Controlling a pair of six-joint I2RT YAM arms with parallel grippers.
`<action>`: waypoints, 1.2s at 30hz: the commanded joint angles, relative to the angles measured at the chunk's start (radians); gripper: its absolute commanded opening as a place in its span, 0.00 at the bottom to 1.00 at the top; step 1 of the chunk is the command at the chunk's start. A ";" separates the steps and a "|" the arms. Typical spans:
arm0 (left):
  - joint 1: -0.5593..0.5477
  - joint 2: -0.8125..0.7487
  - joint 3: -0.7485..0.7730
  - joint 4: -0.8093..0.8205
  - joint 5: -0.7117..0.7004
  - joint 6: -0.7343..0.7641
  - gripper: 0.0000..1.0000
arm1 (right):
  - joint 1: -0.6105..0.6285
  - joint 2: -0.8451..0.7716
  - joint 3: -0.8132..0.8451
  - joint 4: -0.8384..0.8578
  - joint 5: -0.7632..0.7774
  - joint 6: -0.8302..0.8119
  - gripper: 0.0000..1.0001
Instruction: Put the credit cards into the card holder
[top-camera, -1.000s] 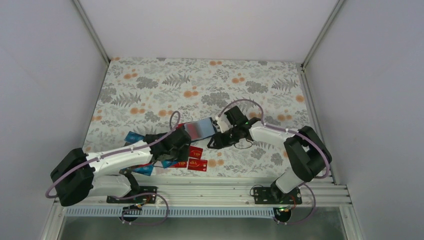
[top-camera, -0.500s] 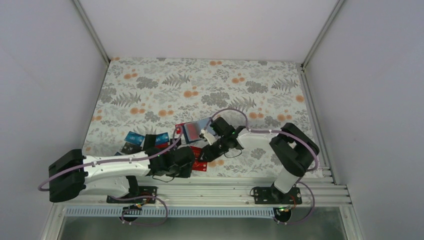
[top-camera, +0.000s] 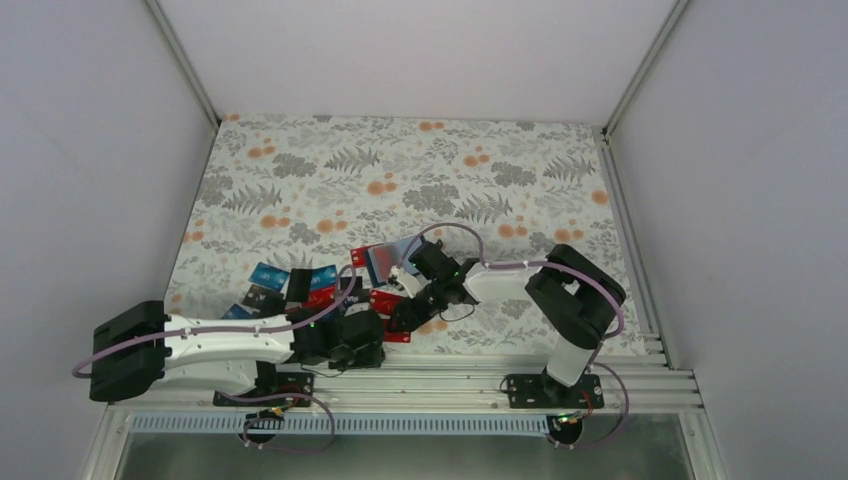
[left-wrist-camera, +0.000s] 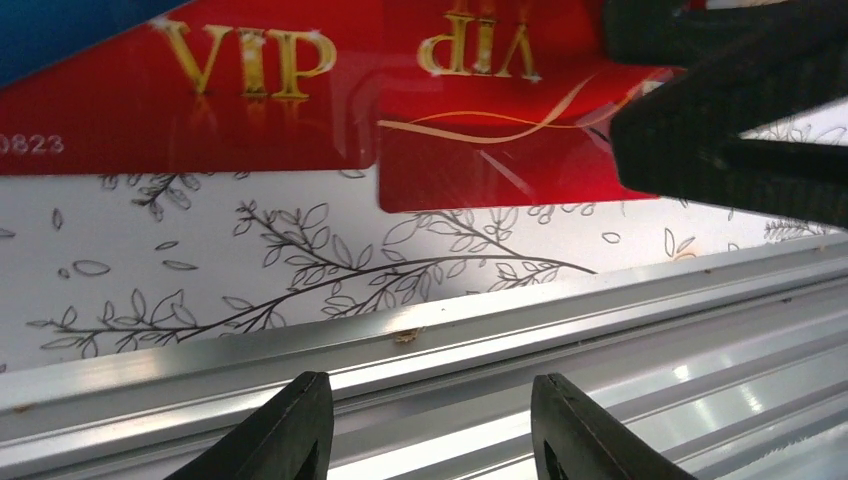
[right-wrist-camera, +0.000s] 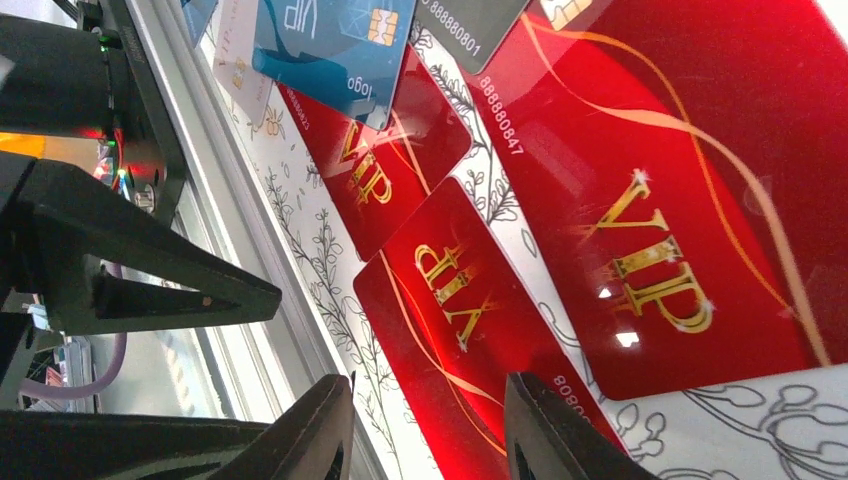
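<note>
Left arm: drawn back from mid-frame toward the lower edge; pincer (left-wrist-camera: 427, 432) now above the near rail (left-wrist-camera: 520, 325), jaws parted wider than a second ago.
Right arm: swung left and down the frame; pincer (right-wrist-camera: 432, 435) now above the red cards (right-wrist-camera: 670, 200).
Card holder (top-camera: 386, 262): shifted slightly left.
Blue cards (top-camera: 322, 277): more uncovered left of centre after the left arm's retreat.

Floral table (top-camera: 400, 170): red cards (left-wrist-camera: 200, 110), blue cards (top-camera: 266, 273) scattered near front rail (left-wrist-camera: 400, 350).
</note>
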 joint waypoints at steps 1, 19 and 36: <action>-0.005 -0.031 -0.027 0.036 -0.022 -0.111 0.54 | 0.031 0.042 -0.029 -0.027 0.035 0.013 0.41; -0.011 -0.125 -0.045 0.004 -0.096 -0.170 0.64 | 0.015 -0.100 0.042 -0.106 0.274 0.040 0.40; -0.011 -0.087 -0.063 0.063 -0.079 -0.169 0.76 | 0.034 -0.005 -0.020 -0.066 0.155 0.022 0.41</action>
